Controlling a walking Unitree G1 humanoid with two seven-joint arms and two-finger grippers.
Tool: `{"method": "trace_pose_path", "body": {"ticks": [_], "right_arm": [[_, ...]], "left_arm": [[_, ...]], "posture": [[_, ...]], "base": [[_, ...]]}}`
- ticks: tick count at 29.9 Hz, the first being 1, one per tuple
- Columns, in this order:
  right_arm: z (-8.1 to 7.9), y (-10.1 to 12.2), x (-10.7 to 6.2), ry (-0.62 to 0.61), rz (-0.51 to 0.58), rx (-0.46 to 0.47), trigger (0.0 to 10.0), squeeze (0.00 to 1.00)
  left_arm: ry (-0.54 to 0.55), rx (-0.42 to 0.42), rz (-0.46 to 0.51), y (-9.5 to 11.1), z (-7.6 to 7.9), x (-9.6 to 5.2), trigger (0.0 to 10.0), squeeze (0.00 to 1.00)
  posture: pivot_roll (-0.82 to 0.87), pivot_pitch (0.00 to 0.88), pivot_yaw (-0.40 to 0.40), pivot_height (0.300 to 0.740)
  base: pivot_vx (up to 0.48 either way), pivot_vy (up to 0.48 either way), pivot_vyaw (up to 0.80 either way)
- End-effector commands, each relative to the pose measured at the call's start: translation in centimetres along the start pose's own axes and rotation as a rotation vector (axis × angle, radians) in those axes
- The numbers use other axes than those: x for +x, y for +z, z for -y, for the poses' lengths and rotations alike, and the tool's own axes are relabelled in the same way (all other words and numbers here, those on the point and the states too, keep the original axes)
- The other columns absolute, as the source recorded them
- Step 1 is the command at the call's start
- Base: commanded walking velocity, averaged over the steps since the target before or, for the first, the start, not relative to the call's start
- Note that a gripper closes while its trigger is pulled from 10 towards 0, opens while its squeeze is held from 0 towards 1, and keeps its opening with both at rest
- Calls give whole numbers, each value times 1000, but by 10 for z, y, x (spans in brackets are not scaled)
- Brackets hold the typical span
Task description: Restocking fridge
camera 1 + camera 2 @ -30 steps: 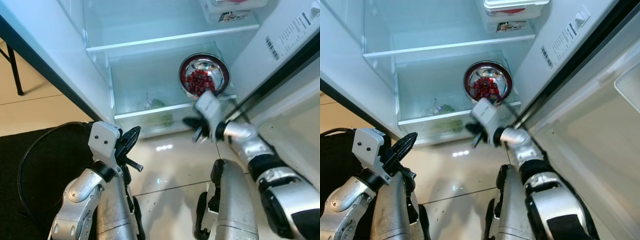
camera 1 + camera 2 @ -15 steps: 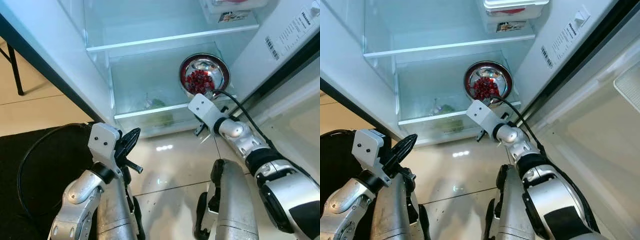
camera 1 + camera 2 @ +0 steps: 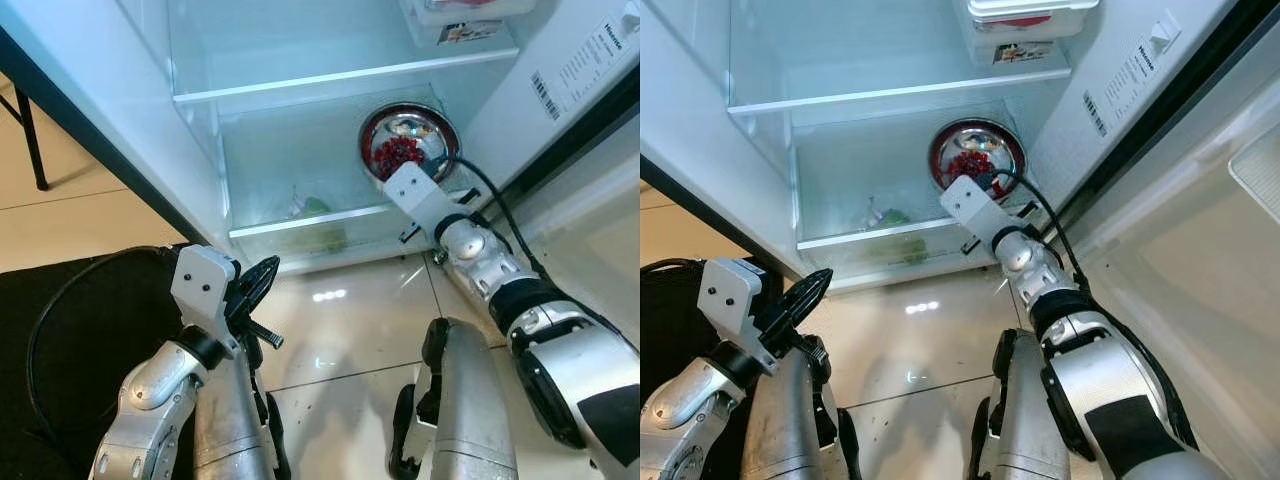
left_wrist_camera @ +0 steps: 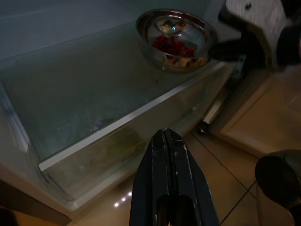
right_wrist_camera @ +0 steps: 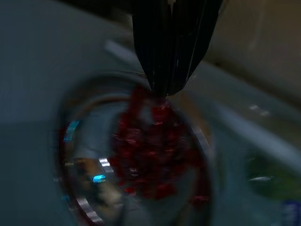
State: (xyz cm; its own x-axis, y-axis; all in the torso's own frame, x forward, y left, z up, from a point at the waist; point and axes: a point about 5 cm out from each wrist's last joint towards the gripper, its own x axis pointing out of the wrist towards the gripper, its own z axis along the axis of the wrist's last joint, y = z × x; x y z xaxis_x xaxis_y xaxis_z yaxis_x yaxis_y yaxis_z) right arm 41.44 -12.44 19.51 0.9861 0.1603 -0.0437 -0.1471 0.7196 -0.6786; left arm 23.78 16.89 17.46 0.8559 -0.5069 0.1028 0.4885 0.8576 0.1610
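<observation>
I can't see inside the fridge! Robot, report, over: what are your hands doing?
Right gripper shut, at the bowl of red berries on the fridge shelf. Left gripper shut, idle, low. Nothing in the way.

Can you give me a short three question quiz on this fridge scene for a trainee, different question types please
1. True or false: the shiny steel bowl of red berries sits on the fridge's lower glass shelf.
2. Which gripper reaches toward that bowl? A) left gripper B) right gripper
3. Fill in: in the left wrist view, the left gripper's fingers are pressed ____.

Key:
1. True; it sits at the shelf's right side.
2. B; the left gripper hangs low outside the fridge, over the floor.
3. Together, with nothing between them.
</observation>
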Motion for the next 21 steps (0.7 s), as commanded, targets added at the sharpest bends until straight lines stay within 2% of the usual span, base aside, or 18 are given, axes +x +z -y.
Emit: {"method": "trace_pose_path", "body": {"ticks": [1, 6, 10, 14, 17, 19, 21], "right_arm": [[0, -12, -2, -24, -52, 21, 10000, 0], [13, -10, -1, -110, -57, 36, 10000, 0], [15, -15, -2, -104, -69, 46, 10000, 0], [0, -41, -12, -3, -105, 178, 10000, 0], [-13, -59, -22, 83, -92, 274, 10000, 0], [-13, -59, -22, 83, -92, 274, 10000, 0], [-20, -66, -28, 138, -66, 347, 10000, 0]], "left_arm": [[-10, 16, -30, -1, 0, -8, 10000, 0], [-10, 20, -33, -1, 0, -9, 10000, 0], [-7, 20, -34, -3, -1, -7, 10000, 0], [-5, 20, -34, -8, -1, -3, 10000, 0], [-5, 17, -30, -13, -3, 2, 10000, 0], [-5, 17, -30, -13, -3, 2, 10000, 0], [-6, 14, -24, -16, -3, 7, 10000, 0]], "posture": [[242, 510, -42, 395], [243, 504, -41, 395], [235, 500, -44, 395], [215, 454, -43, 395], [202, 412, -41, 395], [202, 412, -41, 395], [178, 366, -43, 395]], "base": [[0, 0, 0], [0, 0, 0], [0, 0, 0], [0, 0, 0], [0, 0, 0], [0, 0, 0], [0, 0, 0]]}}
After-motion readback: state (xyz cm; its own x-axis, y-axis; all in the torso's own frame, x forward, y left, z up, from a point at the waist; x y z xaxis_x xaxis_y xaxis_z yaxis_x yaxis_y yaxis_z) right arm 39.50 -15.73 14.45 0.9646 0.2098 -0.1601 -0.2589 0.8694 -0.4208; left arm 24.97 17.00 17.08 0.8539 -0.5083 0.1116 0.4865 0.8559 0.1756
